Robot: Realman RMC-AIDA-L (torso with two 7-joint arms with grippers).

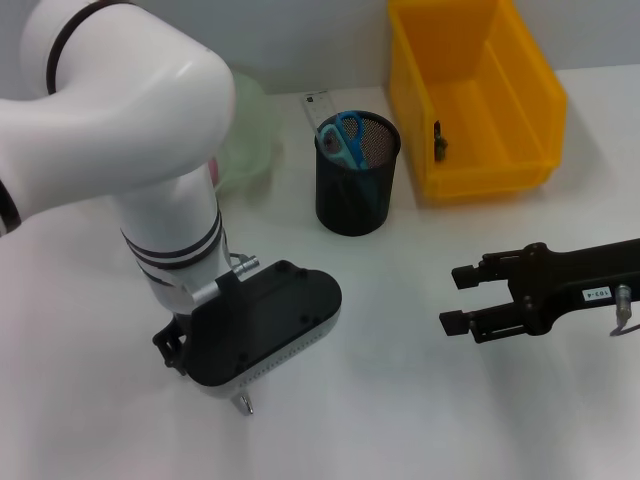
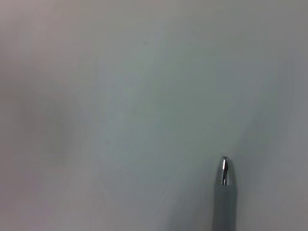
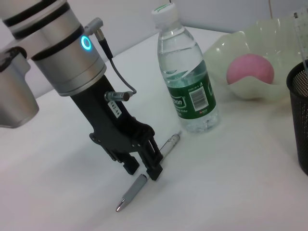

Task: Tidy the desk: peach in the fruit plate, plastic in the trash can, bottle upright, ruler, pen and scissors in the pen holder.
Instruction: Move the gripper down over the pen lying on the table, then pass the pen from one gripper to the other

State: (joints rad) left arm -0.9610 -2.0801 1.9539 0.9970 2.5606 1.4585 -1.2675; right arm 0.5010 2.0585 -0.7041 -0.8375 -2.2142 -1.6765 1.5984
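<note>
Step in hand: we judge the pen (image 3: 144,185) is the last item bound for the mesh pen holder (image 1: 357,172), which already holds the blue-handled scissors (image 1: 343,137) and the clear ruler (image 1: 316,107).
Left gripper (image 3: 143,167): down at the tabletop (image 1: 400,400), fingers straddling the pen's mid-barrel. The right wrist view shows the jaws narrow around it, but we cannot tell whether they have clamped or only bracket it.
Right gripper (image 1: 458,298): hovering at about 4 o'clock from the pen holder, jaws apart, holding nothing.
Doing it well: we would close squarely across the barrel near its middle so the pen hangs level, lift straight up, then tip it toward vertical before lowering it at the holder's open side, away from the scissor handles.
Head view only: the yellow bin (image 1: 470,100) sits at 3 o'clock of the holder; the left arm's own wrist housing hides the grasp, leaving just the metal tip visible.
Right wrist view only: the pen's full length, the water bottle (image 3: 185,72) standing upright just beside it, and the peach (image 3: 250,70) already in the pale fruit plate (image 3: 226,48).
Left wrist view only: the chrome pen tip against bare tabletop, no fingers visible.
</note>
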